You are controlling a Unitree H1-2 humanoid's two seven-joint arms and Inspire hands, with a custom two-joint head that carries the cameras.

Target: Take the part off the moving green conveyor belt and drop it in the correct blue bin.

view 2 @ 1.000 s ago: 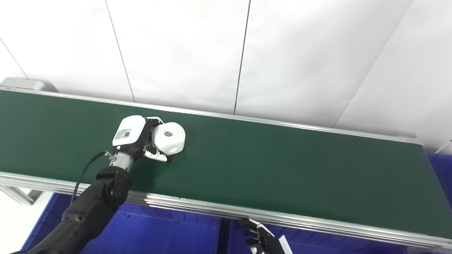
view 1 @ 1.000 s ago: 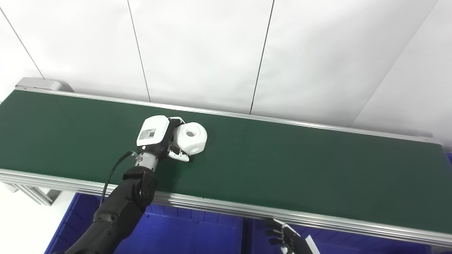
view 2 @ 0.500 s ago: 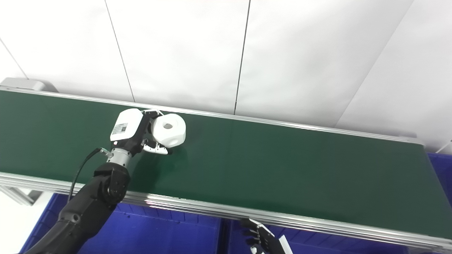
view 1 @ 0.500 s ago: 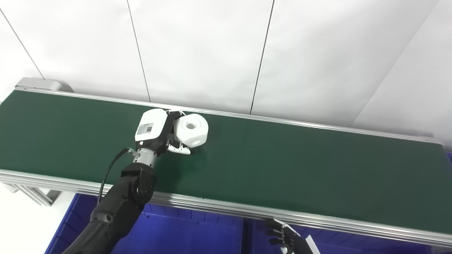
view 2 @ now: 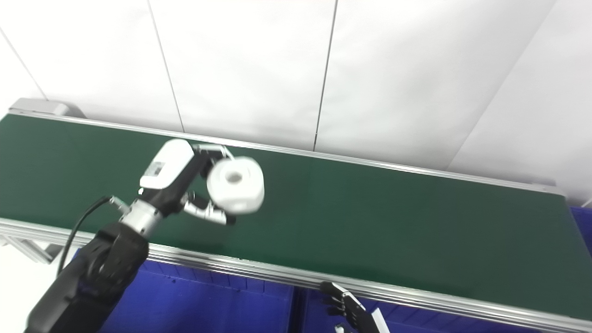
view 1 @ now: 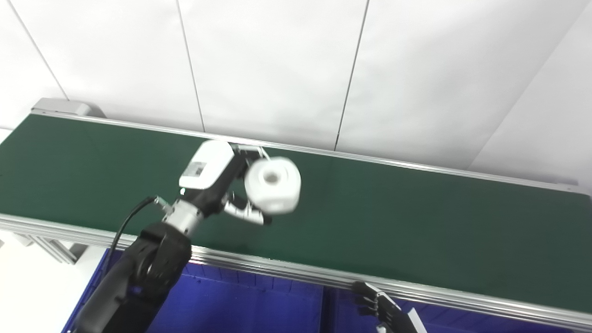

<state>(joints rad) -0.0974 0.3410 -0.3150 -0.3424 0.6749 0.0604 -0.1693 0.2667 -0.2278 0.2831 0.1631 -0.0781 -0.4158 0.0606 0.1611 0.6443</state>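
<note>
Gripping a white faceted part with a round hole, the left hand holds it above the green conveyor belt. Below the belt's near rail, blue bins; right hand barely visible, grip unclear.

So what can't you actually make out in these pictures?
- White part: blurred in both views, so its faces are unclear.
- Left robot hand: the part hides its fingertips.
- Right robot hand: cut off by the bottom edge; open or shut, unclear.
- Blue bins: the belt frame and bottom edge hide their contents.
</note>
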